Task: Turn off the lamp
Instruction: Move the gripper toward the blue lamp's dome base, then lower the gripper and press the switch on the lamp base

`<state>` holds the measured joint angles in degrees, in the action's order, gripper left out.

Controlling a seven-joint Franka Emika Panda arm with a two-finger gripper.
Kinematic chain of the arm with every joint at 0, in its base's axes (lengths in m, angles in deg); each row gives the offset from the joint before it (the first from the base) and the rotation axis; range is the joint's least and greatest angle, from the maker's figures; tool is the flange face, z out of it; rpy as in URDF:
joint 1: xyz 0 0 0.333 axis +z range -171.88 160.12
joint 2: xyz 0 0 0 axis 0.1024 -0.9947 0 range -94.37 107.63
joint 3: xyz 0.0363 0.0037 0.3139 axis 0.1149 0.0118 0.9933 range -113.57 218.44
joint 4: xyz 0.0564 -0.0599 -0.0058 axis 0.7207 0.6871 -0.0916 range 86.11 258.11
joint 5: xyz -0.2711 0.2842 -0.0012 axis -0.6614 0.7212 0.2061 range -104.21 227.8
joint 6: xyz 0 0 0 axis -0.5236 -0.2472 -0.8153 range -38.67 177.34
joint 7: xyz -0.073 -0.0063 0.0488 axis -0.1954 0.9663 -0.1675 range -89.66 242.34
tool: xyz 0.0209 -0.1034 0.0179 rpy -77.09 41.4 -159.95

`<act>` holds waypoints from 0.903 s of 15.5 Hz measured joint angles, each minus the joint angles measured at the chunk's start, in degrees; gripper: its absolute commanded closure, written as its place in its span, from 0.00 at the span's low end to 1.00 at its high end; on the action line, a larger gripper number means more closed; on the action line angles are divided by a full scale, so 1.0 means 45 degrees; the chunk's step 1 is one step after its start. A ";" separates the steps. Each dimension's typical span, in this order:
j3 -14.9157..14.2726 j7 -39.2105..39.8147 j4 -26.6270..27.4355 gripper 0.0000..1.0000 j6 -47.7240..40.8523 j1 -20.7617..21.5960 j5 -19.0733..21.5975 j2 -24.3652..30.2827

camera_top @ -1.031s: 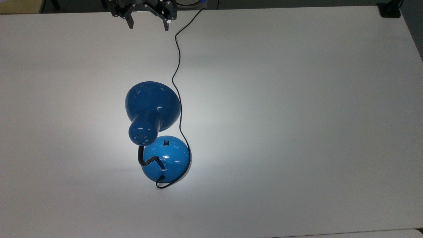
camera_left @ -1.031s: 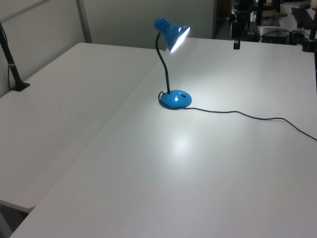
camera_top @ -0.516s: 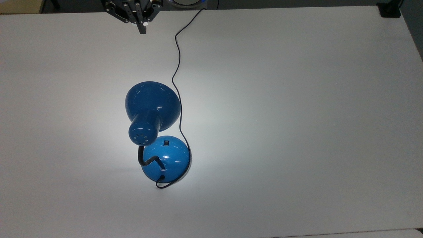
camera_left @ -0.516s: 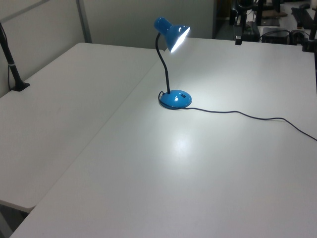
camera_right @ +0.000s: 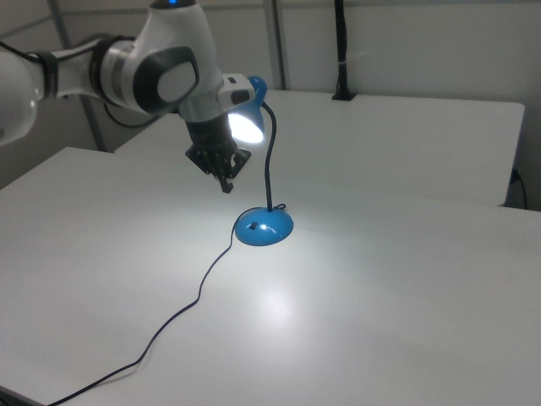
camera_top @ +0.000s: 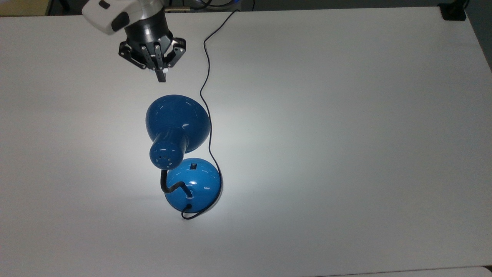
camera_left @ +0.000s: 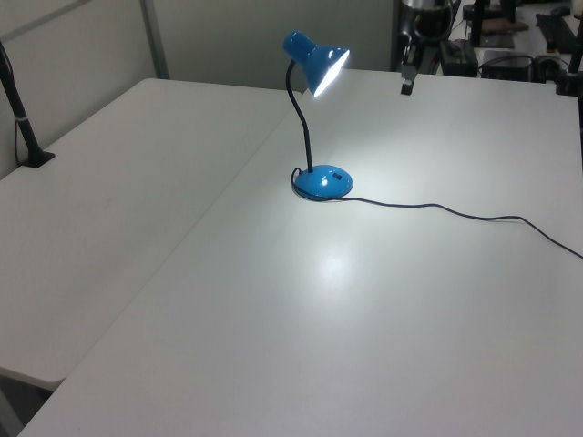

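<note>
The white table (camera_top: 346, 115) held the lit lamp (camera_top: 177, 127) mid-table, cord (camera_top: 205, 77) trailing alongside. The gripper (camera_top: 161, 79), fingers clenched together, had moved closer to the shade.

White table (camera_top: 346, 115), plain matte top. On it: one blue desk lamp (camera_top: 193, 184), standing on its round domed base near the middle, lit, casting a bright patch on the tabletop; its thin black cord (camera_top: 205, 77) trails across the surface to the top view's upper edge.
</note>
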<state>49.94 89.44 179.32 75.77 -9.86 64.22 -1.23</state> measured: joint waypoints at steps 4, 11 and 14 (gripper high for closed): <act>0.0030 0.0000 0.0745 1.00 0.2770 0.0202 0.0001 -0.0885; 0.0050 -0.0349 0.0999 1.00 0.6270 0.0802 0.0009 -0.2916; 0.0049 -0.0364 0.0961 1.00 0.6661 0.0908 0.0009 -0.3314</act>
<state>50.16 87.80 183.65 105.74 -5.77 64.26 -16.14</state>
